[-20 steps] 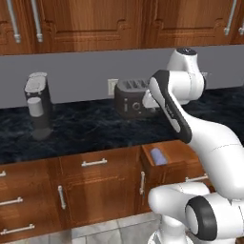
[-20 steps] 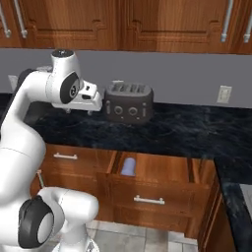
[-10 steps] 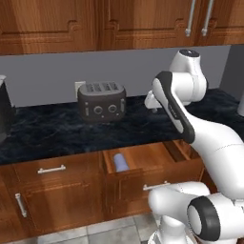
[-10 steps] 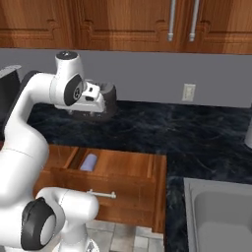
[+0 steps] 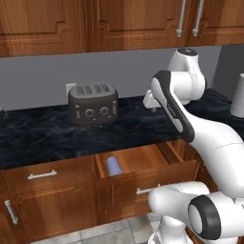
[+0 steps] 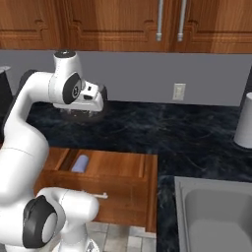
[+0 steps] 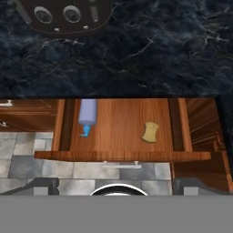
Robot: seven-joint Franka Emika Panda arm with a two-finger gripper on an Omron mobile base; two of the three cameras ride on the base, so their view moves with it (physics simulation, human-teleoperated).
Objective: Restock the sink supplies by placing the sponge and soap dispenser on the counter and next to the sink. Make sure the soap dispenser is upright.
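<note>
The soap dispenser (image 7: 87,113), a pale lavender bottle with a blue pump, lies on its side at the left of an open wooden drawer (image 7: 123,155). It also appears as the soap dispenser (image 5: 113,166) (image 6: 80,163) in both base views. A yellow sponge (image 7: 150,132) lies at the drawer's right. My gripper (image 7: 119,184) hangs high above the drawer, open and holding nothing. The same gripper (image 5: 150,102) (image 6: 91,105) hovers in front of the black counter (image 5: 43,138) (image 6: 187,133) (image 7: 159,50). The grey sink (image 6: 216,206) sits at the lower right.
A dark toaster (image 5: 93,103) (image 7: 63,16) stands on the counter behind the drawer. A white paper towel roll (image 5: 237,95) (image 6: 244,127) stands at the far right. Wooden wall cabinets (image 5: 119,24) hang above, and a tiled floor (image 7: 27,150) lies below the drawer.
The base has driven to the right, so the whole scene slid left: the coffee machine almost left the views, and the sink came in. The arm keeps its pose.
</note>
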